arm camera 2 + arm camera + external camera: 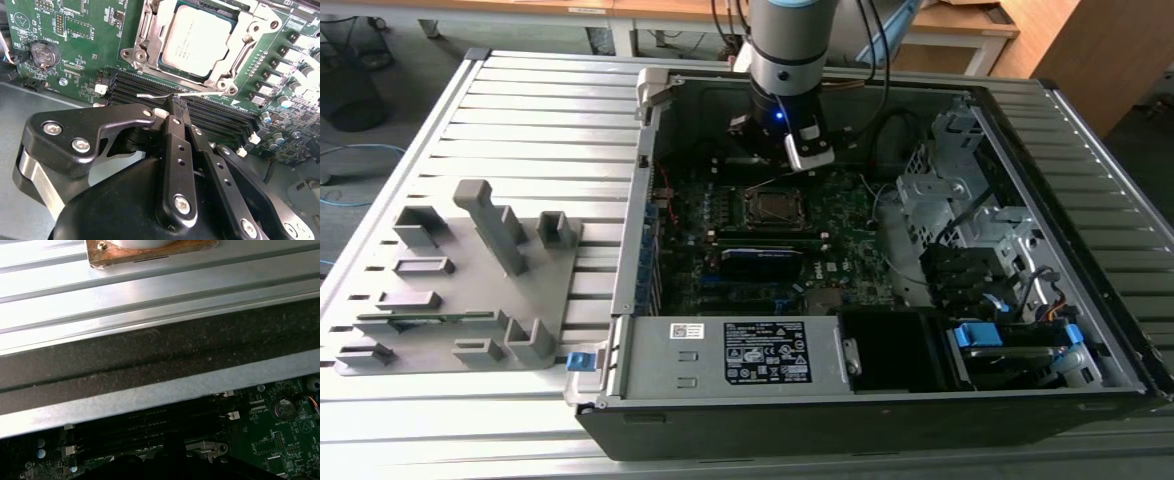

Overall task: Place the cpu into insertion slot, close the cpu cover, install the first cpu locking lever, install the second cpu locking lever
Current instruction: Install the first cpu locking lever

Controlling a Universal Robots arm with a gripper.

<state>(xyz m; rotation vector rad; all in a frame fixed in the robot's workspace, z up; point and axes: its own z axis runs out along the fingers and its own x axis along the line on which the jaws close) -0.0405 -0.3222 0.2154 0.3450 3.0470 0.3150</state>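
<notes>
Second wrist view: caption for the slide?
Shut gripper poised over the memory slots, cpu seated under the closed cpu cover.

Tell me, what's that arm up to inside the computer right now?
Tool shut, empty, hovering over long black memory slots. Silver-grey square cpu seated in silvery-rimmed insertion slot, thin metal cpu cover down around it. Nothing blocking.

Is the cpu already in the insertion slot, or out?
In: the cpu lies flat inside the insertion slot, framed by the cpu cover.

Silver cpu sits in insertion slot, cpu cover closed.
</notes>
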